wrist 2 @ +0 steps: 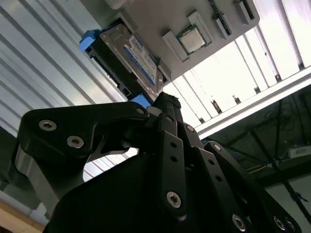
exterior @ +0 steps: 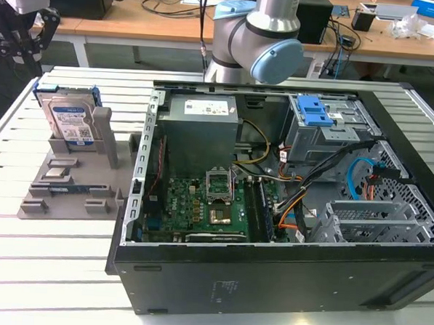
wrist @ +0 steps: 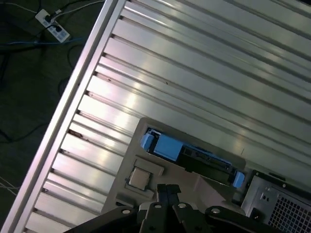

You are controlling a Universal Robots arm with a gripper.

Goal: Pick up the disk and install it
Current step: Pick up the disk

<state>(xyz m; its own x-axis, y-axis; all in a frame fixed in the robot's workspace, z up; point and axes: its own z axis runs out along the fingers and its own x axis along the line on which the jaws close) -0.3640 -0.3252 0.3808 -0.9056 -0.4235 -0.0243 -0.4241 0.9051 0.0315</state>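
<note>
- exterior view: the gripper (exterior: pixel 21 39) hangs at the exterior view's far left, above the slatted metal table (exterior: pixel 51 270). it is clear of everything on the table.
- the disk (exterior: pixel 70 118) stands on edge in a slot of a grey stand (exterior: pixel 37 197). its white-and-blue label faces the camera and its blue frame shows at the upper corners. it is not in the gripper and not touching it.
- a square chip (exterior: pixel 56 174) lies flat in a pocket of the stand, just in front of the disk.
- to the exterior view's right of the stand lies an open computer case (exterior: pixel 269 282). inside it are a grey power box (exterior: pixel 201 125), a green circuit board (exterior: pixel 200 202) and a blue latch (exterior: pixel 314 109) over a metal bay.
- the arm's base (exterior: pixel 253 33) rises behind the case.
- second wrist view: the gripper (wrist 2: pixel 166 99) looks closed, its black fingers (wrist 2: pixel 167 145) meeting at one tip with nothing held. the disk (wrist 2: pixel 131 53) sits in the stand (wrist 2: pixel 160 19) just beyond that tip, apart from it, with the chip (wrist 2: pixel 190 39) close by.
- first wrist view: the two fingertips of the gripper (wrist: pixel 168 189) sit together, empty. the disk (wrist: pixel 194 156) is seen edge-on in the stand (wrist: pixel 121 191), blue frame at both ends, beside the chip (wrist: pixel 139 178). the table (wrist: pixel 194 73) spreads around it, and a corner of the case (wrist: pixel 277 204) shows near the disk.
</note>
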